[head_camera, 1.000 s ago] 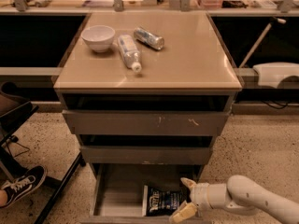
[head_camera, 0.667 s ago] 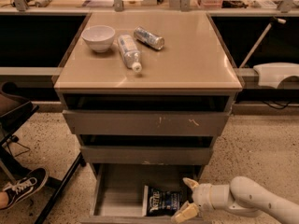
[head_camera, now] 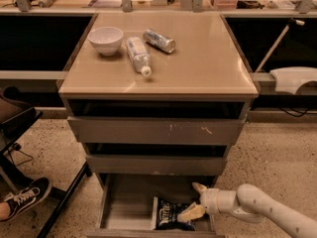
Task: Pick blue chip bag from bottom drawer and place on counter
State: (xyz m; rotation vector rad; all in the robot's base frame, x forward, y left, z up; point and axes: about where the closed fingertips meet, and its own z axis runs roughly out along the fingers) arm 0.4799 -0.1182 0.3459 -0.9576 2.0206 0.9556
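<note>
The blue chip bag [head_camera: 171,214] lies on the flat floor of the pulled-out bottom drawer [head_camera: 126,207], toward its right front. My gripper [head_camera: 194,201] reaches in from the right on a white arm; it is open, one finger low over the bag's right part and the other raised above and behind it. The tan counter [head_camera: 208,58] tops the cabinet above.
On the counter stand a white bowl [head_camera: 105,39], a lying plastic bottle [head_camera: 137,55] and a silver can [head_camera: 159,40]. Two taller drawers [head_camera: 153,130] sit above the open one. A chair base and a person's shoe [head_camera: 25,196] are at the left.
The gripper has moved lower and now reaches over the bag's right part; the bag has not moved.
</note>
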